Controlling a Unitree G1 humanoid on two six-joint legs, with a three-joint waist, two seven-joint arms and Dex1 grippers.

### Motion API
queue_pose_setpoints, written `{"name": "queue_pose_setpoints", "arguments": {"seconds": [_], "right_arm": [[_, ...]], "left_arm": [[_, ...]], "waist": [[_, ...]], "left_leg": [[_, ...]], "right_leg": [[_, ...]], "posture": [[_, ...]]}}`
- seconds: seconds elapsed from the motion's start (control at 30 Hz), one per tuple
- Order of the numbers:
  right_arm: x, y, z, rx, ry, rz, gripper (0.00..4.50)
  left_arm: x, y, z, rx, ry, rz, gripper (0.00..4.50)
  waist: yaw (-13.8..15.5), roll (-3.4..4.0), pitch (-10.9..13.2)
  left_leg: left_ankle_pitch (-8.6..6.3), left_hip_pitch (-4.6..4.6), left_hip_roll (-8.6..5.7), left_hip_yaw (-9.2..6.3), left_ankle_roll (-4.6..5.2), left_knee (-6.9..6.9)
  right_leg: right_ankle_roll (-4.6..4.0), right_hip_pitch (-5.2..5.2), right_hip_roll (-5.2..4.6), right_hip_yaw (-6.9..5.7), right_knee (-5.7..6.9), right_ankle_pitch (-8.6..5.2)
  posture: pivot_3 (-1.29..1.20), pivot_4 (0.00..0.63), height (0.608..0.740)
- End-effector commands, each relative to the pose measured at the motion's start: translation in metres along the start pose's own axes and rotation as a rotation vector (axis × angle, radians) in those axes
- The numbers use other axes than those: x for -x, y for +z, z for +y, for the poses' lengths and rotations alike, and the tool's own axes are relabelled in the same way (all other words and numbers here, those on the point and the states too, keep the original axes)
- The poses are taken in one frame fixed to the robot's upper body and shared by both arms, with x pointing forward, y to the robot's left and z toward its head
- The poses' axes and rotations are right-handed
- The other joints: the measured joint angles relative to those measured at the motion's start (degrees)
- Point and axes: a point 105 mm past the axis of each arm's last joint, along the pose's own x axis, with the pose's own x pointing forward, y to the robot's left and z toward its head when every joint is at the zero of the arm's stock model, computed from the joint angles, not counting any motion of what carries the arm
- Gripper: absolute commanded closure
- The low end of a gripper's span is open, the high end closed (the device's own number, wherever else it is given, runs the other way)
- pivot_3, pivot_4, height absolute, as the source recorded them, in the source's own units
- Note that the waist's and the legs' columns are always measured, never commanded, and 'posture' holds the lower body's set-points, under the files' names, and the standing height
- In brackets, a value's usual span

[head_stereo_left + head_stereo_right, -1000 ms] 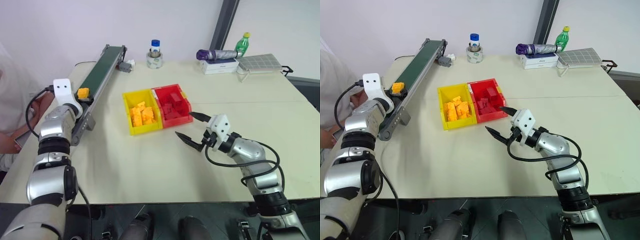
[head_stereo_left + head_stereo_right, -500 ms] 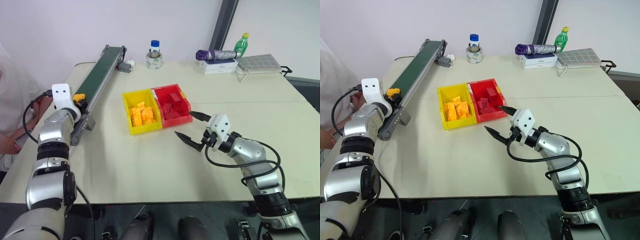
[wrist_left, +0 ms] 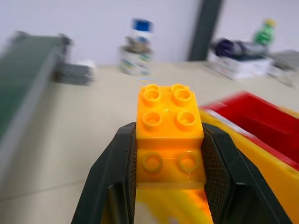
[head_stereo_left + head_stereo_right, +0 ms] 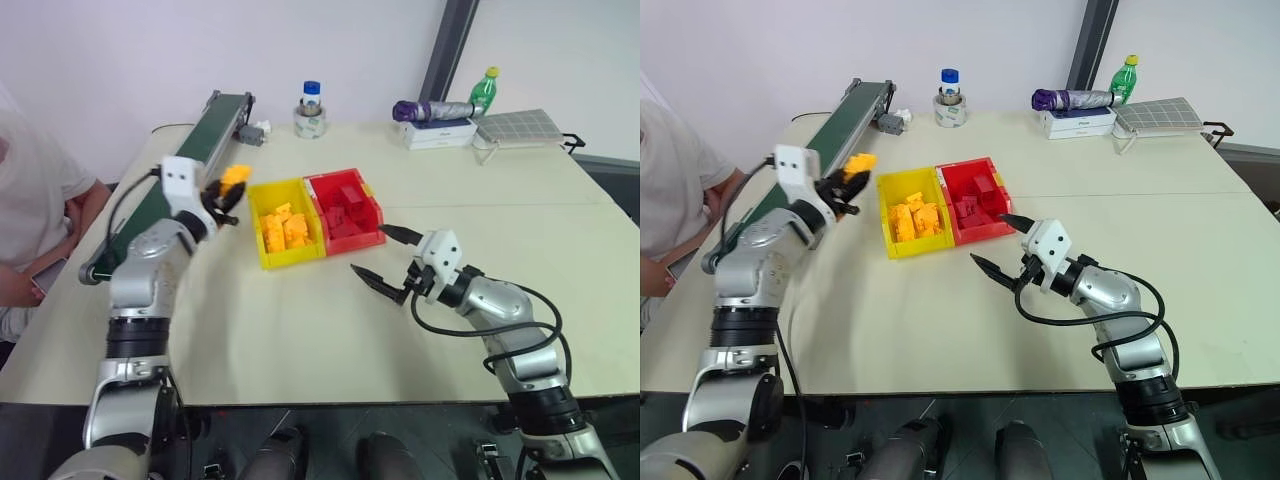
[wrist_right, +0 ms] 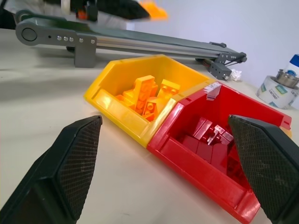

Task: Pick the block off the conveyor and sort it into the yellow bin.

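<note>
Gripping the block (image 3: 170, 126) between its two black fingers (image 3: 115, 172), the left claw (image 4: 228, 190) is closed on it and carries it in the air, clear of the surface (image 4: 300, 320). We see the block studs-up, a yellow-orange brick with four studs on top, held between the conveyor (image 4: 195, 150) and the yellow bin (image 4: 262, 250), just beside the bin's far-left corner and above the level of its rim.

We note that the yellow bin holds a heap of like yellow-orange bricks (image 4: 284, 228); it is joined side by side to a red bin (image 4: 368, 215) containing dark red blocks (image 5: 210, 142). No object lies between the held block and the yellow bin's open top.

The right claw (image 4: 392, 262) hovers low over the surface just in front of the red bin, fingers spread wide and empty, pointing toward the two bins.

At the far edge of the surface we mark a roll of tape with a blue-capped bottle (image 4: 311, 110) standing in it, a white box carrying a folded purple umbrella (image 4: 432, 109), a green bottle (image 4: 484, 90) and a grey grid tray (image 4: 520, 125). A small grey motor (image 4: 250, 132) sits at the conveyor's far end.

A person in a white sleeve (image 4: 35, 200) sits at the left edge, beyond the conveyor.
</note>
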Motion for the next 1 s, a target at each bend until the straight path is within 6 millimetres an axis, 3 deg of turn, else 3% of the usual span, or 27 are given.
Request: {"name": "queue_pose_setpoints", "arguments": {"seconds": [0.03,0.13,0.33,0.37,0.57,0.7,0.8,0.9,1.0], "right_arm": [[-0.002,0.015,-0.004,0.044,-0.008,-0.047,0.0],[0.003,0.015,-0.007,0.05,-0.022,-0.04,0.0],[0.007,0.015,-0.006,0.051,-0.039,-0.035,0.0],[0.007,0.015,-0.006,0.051,-0.04,-0.034,0.0],[0.007,0.015,-0.008,0.051,-0.049,-0.035,0.0],[0.007,0.014,-0.008,0.05,-0.045,-0.034,0.0],[0.006,0.013,-0.008,0.048,-0.035,-0.033,0.0],[0.005,0.012,-0.009,0.054,-0.025,-0.027,0.0],[0.006,0.008,-0.009,0.069,-0.015,-0.017,0.0]], "left_arm": [[-0.007,0.012,-0.02,-0.026,-0.048,-0.044,3.19],[-0.013,0.005,-0.025,-0.003,-0.049,-0.036,3.19],[-0.022,0.006,-0.034,0.026,-0.049,-0.065,0.2],[-0.022,0.007,-0.037,0.024,-0.053,-0.069,0.03],[-0.006,0.013,-0.033,0.056,-0.104,-0.071,0.03],[0.024,0.021,-0.028,-0.061,-0.179,-0.066,0.03],[0.052,0.024,-0.037,-0.096,-0.315,-0.057,0.03],[0.068,0.011,-0.025,-0.143,-0.315,0.035,0.03],[0.082,0.016,-0.014,-0.115,-0.312,0.01,0.03]], "waist": [[-0.05,0.0,0.0],[0.03,0.0,0.0],[0.11,0.0,0.0],[0.15,0.0,0.0],[-0.1,0.0,0.0],[-0.94,0.0,0.0],[-1.18,0.0,0.0],[-1.07,0.01,0.01],[-0.91,0.02,0.01]], "left_leg": [[0.0,0.0,0.0,0.0,0.0,0.0],[0.01,0.0,0.0,0.0,0.01,-0.02],[0.05,-0.01,0.0,0.01,0.09,-0.01],[0.05,-0.01,0.0,0.0,0.09,-0.01],[0.05,-0.01,0.0,0.0,0.09,-0.02],[0.05,-0.01,0.01,0.0,0.09,-0.09],[0.05,-0.01,0.02,0.0,0.09,-0.14],[-0.01,0.0,0.03,0.0,-0.01,-0.14],[-0.01,0.01,0.04,-0.01,-0.02,-0.13]], "right_leg": [[0.0,0.0,0.0,0.0,0.0,0.0],[0.0,-0.01,0.0,0.0,0.0,0.0],[0.0,-0.01,0.0,0.0,-0.01,0.0],[0.0,-0.01,0.0,0.0,-0.01,0.0],[0.0,-0.02,0.0,-0.01,-0.01,0.0],[-0.01,-0.05,0.0,0.0,-0.01,-0.01],[-0.02,-0.06,0.0,0.01,-0.02,-0.01],[-0.04,-0.06,0.01,0.01,-0.02,-0.02],[-0.22,-0.03,0.01,0.02,-0.02,-0.13]], "posture": [[0.0,0.15,0.74],[0.0,0.15,0.74],[0.0,0.15,0.74],[0.0,0.15,0.74],[0.0,0.15,0.74],[0.0,0.15,0.74],[0.0,0.15,0.74],[0.0,0.15,0.74],[0.0,0.15,0.74]]}}
